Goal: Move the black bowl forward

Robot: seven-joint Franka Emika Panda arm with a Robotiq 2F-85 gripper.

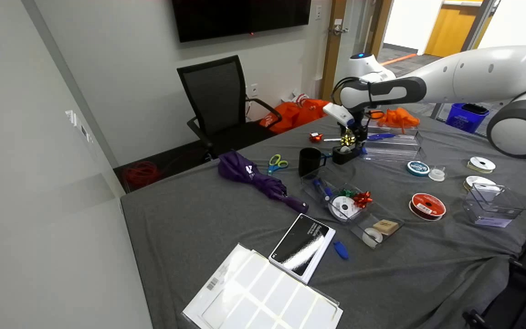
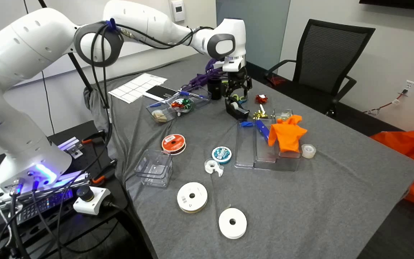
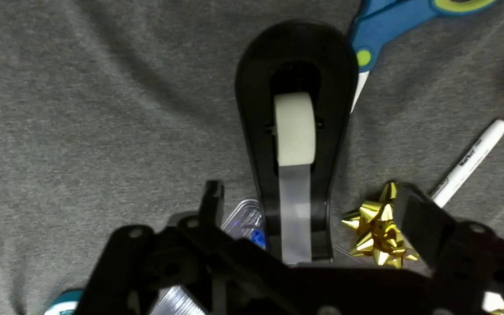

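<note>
Jaws point down, spread apart above the black tape dispenser, with the arm outstretched.

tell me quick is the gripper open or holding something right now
Gripper: open, holding nothing; in the wrist view, its fingers show apart on either side of the black tape dispenser.

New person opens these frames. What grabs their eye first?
Probably the white robot arm, which extends over the gray tablecloth in both exterior views, its open gripper above a black tape dispenser. Next, likely the bright orange cloth lying over part of a clear divided tray. Then perhaps the purple umbrella, lying beside the scissors.
</note>
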